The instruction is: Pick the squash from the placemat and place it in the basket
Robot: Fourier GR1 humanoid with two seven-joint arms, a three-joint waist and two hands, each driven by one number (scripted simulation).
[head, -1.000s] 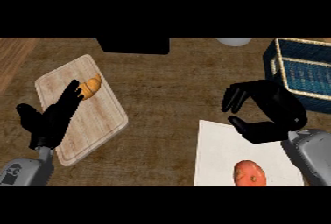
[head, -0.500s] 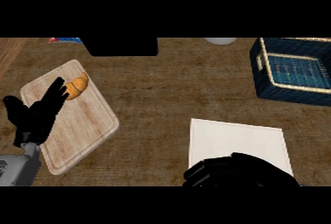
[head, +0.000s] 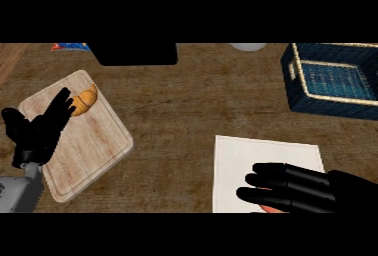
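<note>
Head view of a wooden counter (head: 192, 100) seen from steeply above. The right hand (head: 310, 187) lies low over the near part of a white placemat (head: 251, 157) at the lower right, its fingers (head: 269, 181) curled downward and pointing toward the view's left. The squash (head: 275, 211) shows only as a thin orange-red sliver directly beneath these fingers at the bottom edge of the scene, on the placemat; the hand covers nearly all of it, and whether the fingers actually touch or enclose it cannot be told. The dark blue basket (head: 328, 80) with a pale rim stands at the upper right, well apart from hand and squash, with bare counter and the far part of the placemat between. At the left, a pale wooden cutting board (head: 88, 145) lies tilted on the counter, carrying a golden croissant (head: 85, 99) near its far end. The left hand (head: 37, 135) rests over the board's left side with fingers straight and raised, their tips just beside the croissant. Along the far edge of the counter appear a black box-like object (head: 136, 53), part of a white round object (head: 247, 46), and a blue-and-orange item (head: 70, 47) at the upper left.
</note>
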